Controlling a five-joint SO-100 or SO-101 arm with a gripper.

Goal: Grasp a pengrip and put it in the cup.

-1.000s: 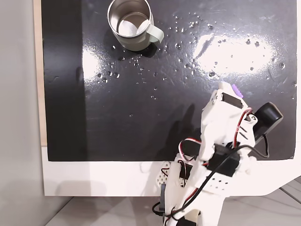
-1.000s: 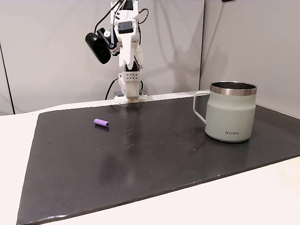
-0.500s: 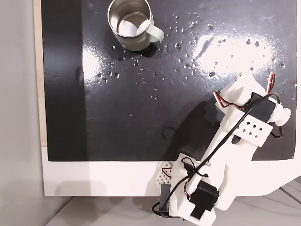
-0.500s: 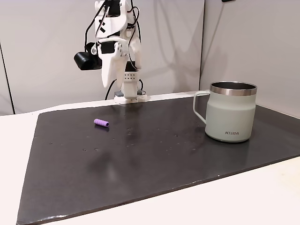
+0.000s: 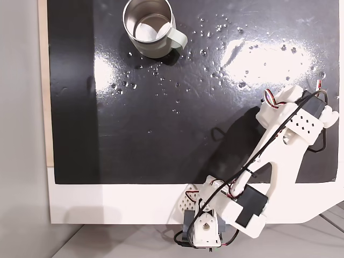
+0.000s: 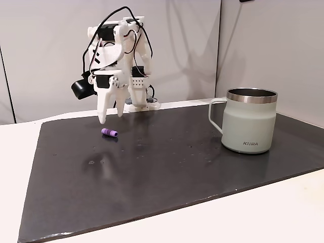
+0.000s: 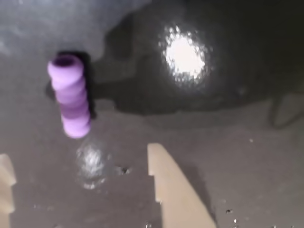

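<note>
Here the gripper [image 6: 110, 118] was held just above the dark mat [image 6: 167, 172], its fingers apart and pointed down, evidently so the pengrip [image 6: 109, 132] could be straddled. The pengrip [image 7: 70, 95] lay flat just ahead of the fingertips, apparently untouched. Farther across the mat, well apart, the cup [image 6: 249, 120] stood upright to receive it.

Bright room light from above. Big white glare patches on shiny black mat [image 5: 161, 107] in top-down fixed view; arm [image 5: 279, 145] throws dark shadow to its left. Side fixed view sharp, even light, soft shadows on wall. Wrist view dim, blurry, one bright glare spot; pengrip [image 7: 70, 95] fuzzy.
</note>
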